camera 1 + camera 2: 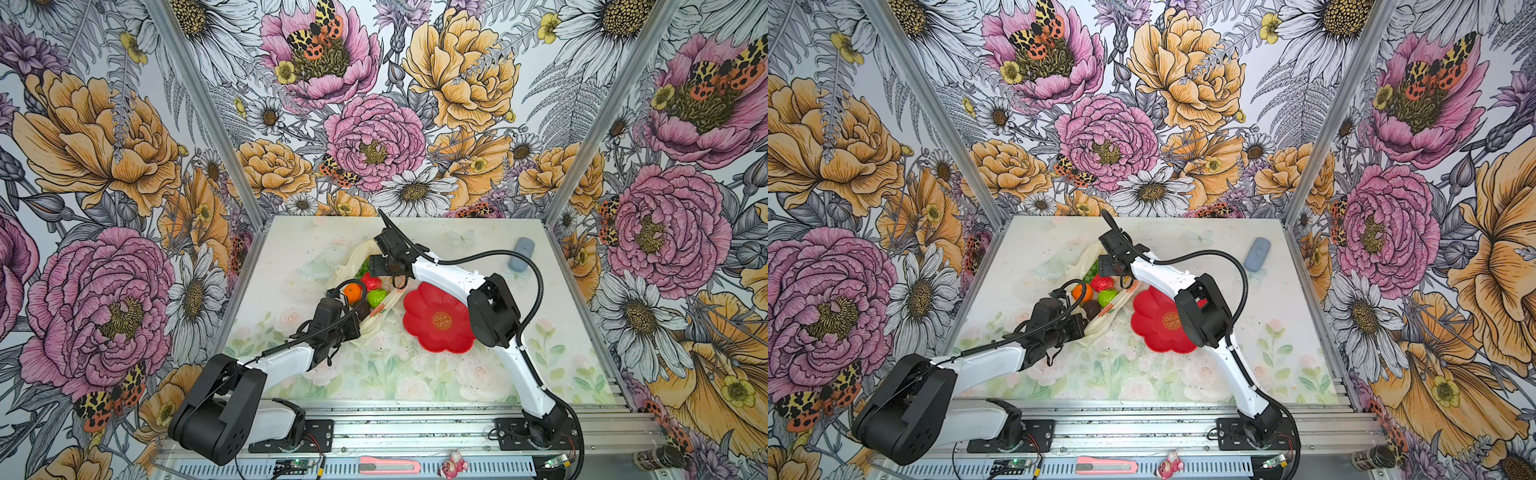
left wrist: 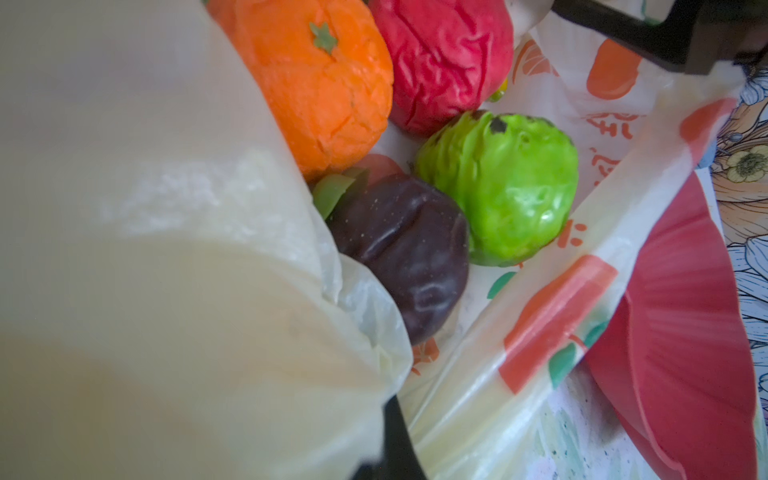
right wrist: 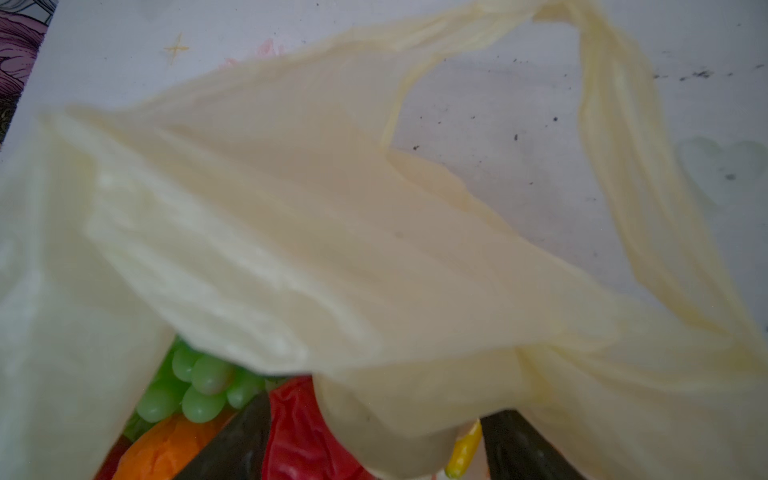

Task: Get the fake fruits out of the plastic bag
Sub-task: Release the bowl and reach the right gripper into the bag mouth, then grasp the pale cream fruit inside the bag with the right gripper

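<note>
The left jaws are together, pinched on the near edge of the thin, crinkly cream-yellow plastic bag [image 1: 354, 257]. I take this as holding the mouth up and open for the other arm. The right jaws stand apart over the far part of the bag, with dark fingers [image 3: 235, 444] on either side of a crumpled red toy fruit [image 3: 299, 436] and a loose flap of film between them. It looks like the approach to a pick, but I cannot tell whether the fingers touch the fruit.

The fake fruits all lie inside the bag, left of the middle of the pale floral counter [image 1: 374, 374]. Just to its right is a red flower-shaped plastic plate [image 1: 436, 328], a likely place to put them.

The left wrist view looks into the mouth and shows a dimpled orange [image 2: 324, 83], a glossy green round fruit [image 2: 498, 187] and a dark brown-purple fruit [image 2: 399, 257] close together. The right wrist view misses the last two but shows a green grape bunch [image 3: 195, 386], a yellow tip [image 3: 465, 453] and a loop handle [image 3: 615, 166] spread on the counter. Only the top views show both arms meeting over the bag.
</note>
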